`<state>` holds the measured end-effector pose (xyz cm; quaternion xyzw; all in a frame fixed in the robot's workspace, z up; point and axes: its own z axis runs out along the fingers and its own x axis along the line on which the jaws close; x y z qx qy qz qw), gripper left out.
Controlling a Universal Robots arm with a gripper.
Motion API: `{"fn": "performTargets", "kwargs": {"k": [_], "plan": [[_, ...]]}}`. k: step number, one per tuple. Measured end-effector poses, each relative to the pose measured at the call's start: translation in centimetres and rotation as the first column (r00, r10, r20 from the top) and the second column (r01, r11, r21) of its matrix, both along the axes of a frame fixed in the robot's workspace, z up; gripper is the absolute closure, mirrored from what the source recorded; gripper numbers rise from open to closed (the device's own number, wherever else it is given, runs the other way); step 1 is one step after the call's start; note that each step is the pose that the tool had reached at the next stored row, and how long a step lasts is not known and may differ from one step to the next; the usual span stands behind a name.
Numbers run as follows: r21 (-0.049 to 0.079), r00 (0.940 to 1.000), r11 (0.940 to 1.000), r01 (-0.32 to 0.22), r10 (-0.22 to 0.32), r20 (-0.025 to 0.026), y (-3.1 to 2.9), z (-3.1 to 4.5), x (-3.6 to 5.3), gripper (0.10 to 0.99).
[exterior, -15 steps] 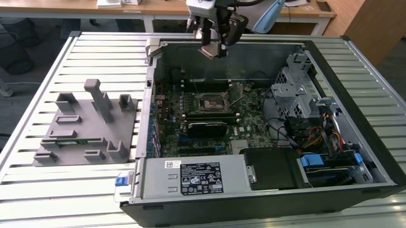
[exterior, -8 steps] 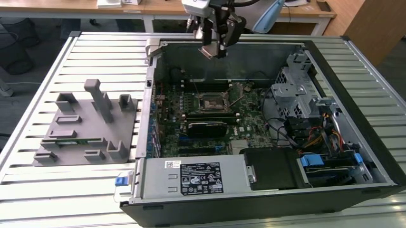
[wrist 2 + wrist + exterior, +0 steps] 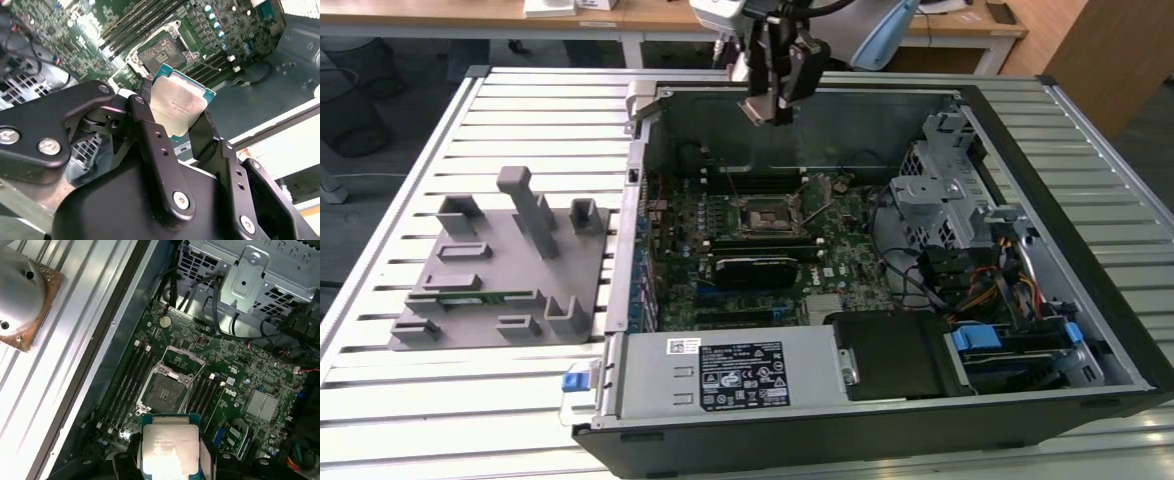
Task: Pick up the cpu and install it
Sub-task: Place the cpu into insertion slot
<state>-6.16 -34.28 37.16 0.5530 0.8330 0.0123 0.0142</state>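
I have the slatted table [image 3: 400,390] across most of the exterior view. The case [image 3: 1121,340] lies on it on its side, open face up. I take that to be so the arm can reach in from above.

At the exterior view's left, a grey holder [image 3: 467,300] sits on the table just beside the case. Its slots and posts look made to park parts. A green stick [image 3: 474,296] lies in one slot, and I see no chip there.

The board [image 3: 841,215] lies flat on the floor of the case, in the middle of the exterior view.

The gripper [image 3: 771,108] hangs at the upper middle of that view, over the far wall of the case and well above the board. It is not yet down inside.

The socket [image 3: 167,392] sits between the memory slots. Its frame looks swung up, leaving the seat bare. I judge it is ready to receive the chip.

The cpu [image 3: 181,105] is in the gripper, metal top toward the wrist cameras. The fingers [image 3: 145,100] are clamped on two opposite edges. I read that grip as a way to leave the underside free and untouched. In the first wrist view the chip hangs apart from the socket. Its edges look turned from the frame, though I cannot tell exactly how far. The pick is done, and the chip is not yet seated.
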Motion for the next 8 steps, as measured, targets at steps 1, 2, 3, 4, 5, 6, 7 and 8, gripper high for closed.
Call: {"fn": "performTargets", "kwargs": {"k": [1, 2, 3, 4, 5, 6, 7, 8], "plan": [[0.0, 0.9998, 0.9998, 0.018, -0.018, 0.0, 0.0, -0.04, 0.0, 0.545], [0.0, 0.9994, 0.9994, 0.035, -0.035, 0.0001, 0.0, -0.09, 0.0, 0.545], [0.0, 0.9987, 0.9987, 0.051, -0.051, 0.0001, 0.0, -0.13, 0.0, 0.545], [0.0, 0.9976, 0.9976, 0.069, -0.069, 0.0001, 0.0, -0.17, 0.0, 0.545], [0.0, 0.9964, 0.9964, 0.084, -0.084, 0.0001, 0.0, -0.22, 0.0, 0.545], [0.0, 0.9949, 0.9949, 0.1, -0.1, 0.0, 0.01, -0.27, 0.0, 0.545], [0.0, 0.9932, 0.9932, 0.117, -0.117, 0.0001, 0.01, -0.33, 0.0, 0.545], [0.0, 0.9912, 0.9912, 0.132, -0.132, 0.0001, 0.01, -0.38, 0.0, 0.545]]}}
